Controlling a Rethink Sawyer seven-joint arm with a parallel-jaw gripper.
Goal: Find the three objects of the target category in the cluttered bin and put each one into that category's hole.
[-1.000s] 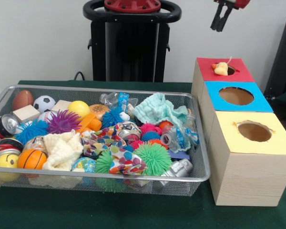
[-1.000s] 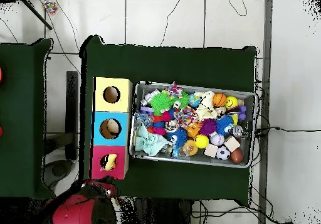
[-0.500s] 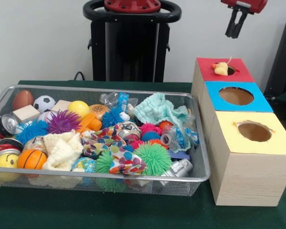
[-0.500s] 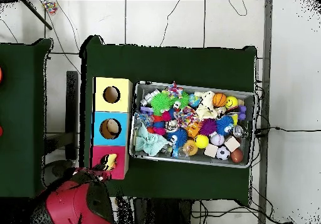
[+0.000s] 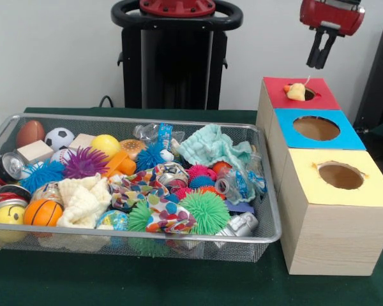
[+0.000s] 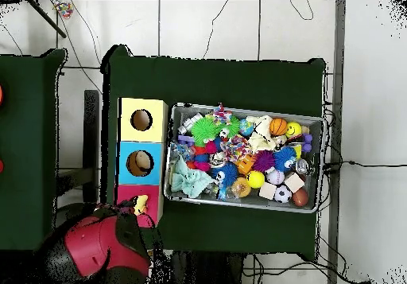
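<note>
A small yellow soft toy (image 5: 297, 92) lies across the hole of the red-topped box (image 5: 325, 97), partly sunk in it. My gripper (image 5: 318, 64) hangs above and slightly right of that hole. Its two thin fingers are closed together, with nothing between them. In the overhead view the red arm (image 6: 99, 245) covers part of the red box (image 6: 127, 192), and the yellow toy (image 6: 141, 205) shows at the arm's edge. The wire bin (image 5: 270, 220) is full of mixed toys: spiky balls, sports balls, cloths, cans and wooden blocks.
A blue-topped box (image 5: 348, 139) and a yellow-topped box (image 5: 370, 191) stand in a row with the red one, right of the bin, each with a round open hole. Green cloth covers the table (image 5: 115, 280).
In the front view the gripper has moved right and a little lower, ending over the red box. In the overhead view the arm has slid over that box. The yellow toy has not moved.
</note>
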